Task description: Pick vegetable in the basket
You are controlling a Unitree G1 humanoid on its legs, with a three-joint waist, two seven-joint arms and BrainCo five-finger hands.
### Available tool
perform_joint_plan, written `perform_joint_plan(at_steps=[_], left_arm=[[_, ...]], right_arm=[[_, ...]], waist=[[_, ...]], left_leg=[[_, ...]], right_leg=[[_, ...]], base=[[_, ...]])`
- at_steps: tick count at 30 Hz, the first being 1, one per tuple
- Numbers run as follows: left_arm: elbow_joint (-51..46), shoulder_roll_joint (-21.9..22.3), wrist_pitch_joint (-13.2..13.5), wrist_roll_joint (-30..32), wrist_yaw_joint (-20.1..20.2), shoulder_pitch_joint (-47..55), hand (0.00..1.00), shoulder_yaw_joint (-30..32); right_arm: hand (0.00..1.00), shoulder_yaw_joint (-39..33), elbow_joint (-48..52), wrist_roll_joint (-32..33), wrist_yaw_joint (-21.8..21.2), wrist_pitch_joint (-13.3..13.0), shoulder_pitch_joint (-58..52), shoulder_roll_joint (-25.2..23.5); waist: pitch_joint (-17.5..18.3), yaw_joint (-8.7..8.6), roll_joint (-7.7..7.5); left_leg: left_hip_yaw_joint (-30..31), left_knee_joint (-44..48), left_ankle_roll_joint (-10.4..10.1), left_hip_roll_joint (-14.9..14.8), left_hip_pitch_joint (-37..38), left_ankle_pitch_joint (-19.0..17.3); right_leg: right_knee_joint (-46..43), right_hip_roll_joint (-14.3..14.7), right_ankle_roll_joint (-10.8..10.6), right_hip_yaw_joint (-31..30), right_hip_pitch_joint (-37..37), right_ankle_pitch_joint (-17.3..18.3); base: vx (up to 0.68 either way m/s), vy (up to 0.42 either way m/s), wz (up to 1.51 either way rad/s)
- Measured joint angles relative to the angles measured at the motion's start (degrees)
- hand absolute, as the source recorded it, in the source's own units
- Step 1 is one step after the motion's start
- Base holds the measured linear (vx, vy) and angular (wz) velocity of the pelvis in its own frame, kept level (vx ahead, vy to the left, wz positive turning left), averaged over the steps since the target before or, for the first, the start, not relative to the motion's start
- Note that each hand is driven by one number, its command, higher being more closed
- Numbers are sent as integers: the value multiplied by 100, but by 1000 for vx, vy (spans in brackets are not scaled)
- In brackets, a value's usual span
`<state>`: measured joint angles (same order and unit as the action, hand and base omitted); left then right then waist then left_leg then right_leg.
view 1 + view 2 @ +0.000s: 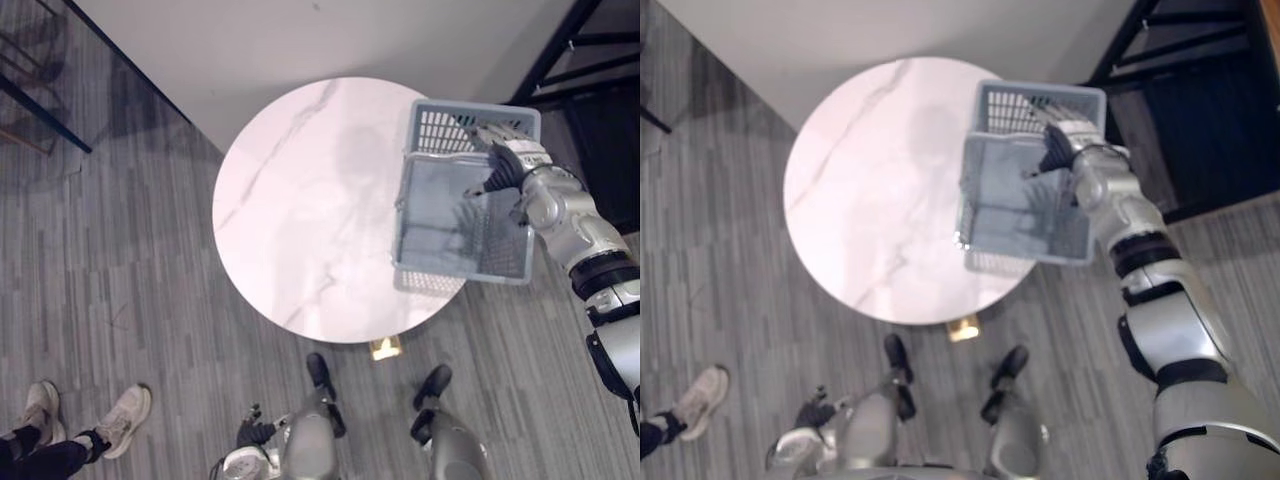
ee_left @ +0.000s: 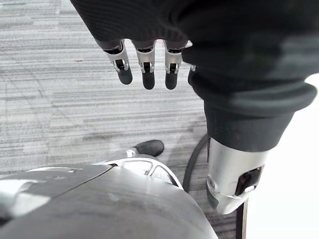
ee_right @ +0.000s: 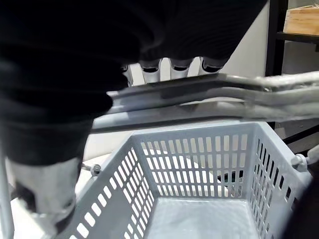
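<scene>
Closest to the lens in the right wrist view: right hand [image 3: 70,74], fingers [image 3: 151,67] open at the two grey handles [image 3: 199,97], thumb [image 3: 45,194] lower down and apart. Past the handles, grey slotted basket [image 3: 199,164], open top turned toward the lens, floor of plain grey plastic.

Left wrist view: left hand [image 2: 149,30] hanging low beside the robot above the grey plank floor [image 2: 60,99]. Fingers straight and loosely side by side, thumb set apart, gripping nothing.

Left eye view: round white marble table [image 1: 300,200] in the middle of the floor. Basket at the table's right edge, partly over the tabletop and partly past the rim above the floor. Right hand at the basket's top on its right side, open at the handles, arm coming in from the lower right. Cannot tell whether the basket rests on the tabletop or hangs just clear of it. Left hand low at the bottom of the view, well apart from the table. Pale shoes [image 1: 120,410] of a person on the floor at lower left, also well apart from the table. Black shelf frame [image 1: 580,50] at upper right, near the basket.

Right eye view: same layout, basket again straddling the table's right rim, right hand on top at the handles, left hand down near the bottom edge.
</scene>
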<state>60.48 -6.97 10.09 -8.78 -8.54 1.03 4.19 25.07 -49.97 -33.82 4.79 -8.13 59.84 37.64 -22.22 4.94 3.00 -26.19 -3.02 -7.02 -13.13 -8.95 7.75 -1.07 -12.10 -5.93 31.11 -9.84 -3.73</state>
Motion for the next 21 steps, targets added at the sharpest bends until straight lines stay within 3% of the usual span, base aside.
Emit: perform_joint_plan(at_steps=[1,7,21], left_arm=[[0,3,7,0,-3,0,0,-2],[11,7,64,6,-11,-3,0,-47],[101,3,51,106,-41,-84,0,-49]], right_arm=[[100,-10,-52,-4,35,10,0,-38],[100,-199,-199,-19,227,6,4,-71],[100,-33,-515,-314,214,68,172,-315]], waist=[[-4,-1,8],[-39,7,44],[-40,40,47]], left_leg=[[1,0,0,0,-3,0],[37,0,0,0,-62,0],[44,9,11,-8,-60,8]], right_leg=[[0,1,0,0,-3,0],[-10,-2,0,48,-28,1],[-122,-25,1,26,-68,1]], base=[[0,0,0],[2,5,3],[0,1,0]])
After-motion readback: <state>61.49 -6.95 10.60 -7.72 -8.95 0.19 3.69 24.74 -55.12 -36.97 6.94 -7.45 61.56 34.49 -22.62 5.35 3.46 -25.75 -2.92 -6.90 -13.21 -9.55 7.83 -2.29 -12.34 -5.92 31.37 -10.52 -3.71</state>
